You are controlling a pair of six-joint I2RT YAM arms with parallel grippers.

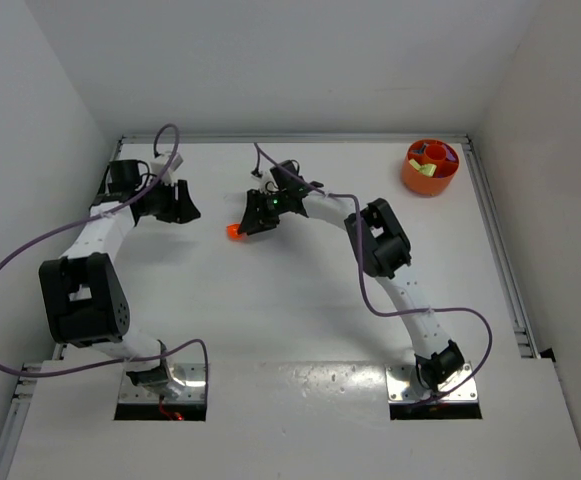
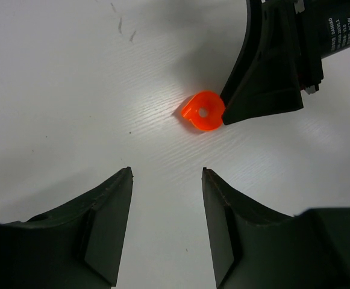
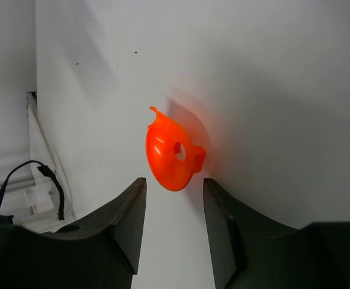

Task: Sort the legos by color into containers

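Near the middle of the table [image 1: 300, 320], toward 11 o'clock from its centre in the top view, we see the orange piece [image 1: 234, 231]. It is a small round part with a hole through it and a little lip on one edge. The right gripper [image 1: 247, 222] comes at it from 2 o'clock. In that gripper's own wrist view the two fingers [image 3: 132, 223] stand apart, and the piece sits right at their tips, about as wide as the gap. It may be pinched there, but we cannot tell whether the jaws grip it or only frame it. From the left wrist view, the tip of the right gripper touches the piece's edge at 3 o'clock, and the piece throws a reddish glow on the white surface.

The left gripper [image 1: 183, 210] sits at 9 o'clock of the piece, near it but apart. Its jaws are open, with only the table showing between them.

At 1 o'clock, in the far corner of the table, we find the orange bowl [image 1: 420, 183], well apart from both grippers. Yellow-green bricks [image 1: 427, 169] lie in it; the other colours inside are too small for us to make out.
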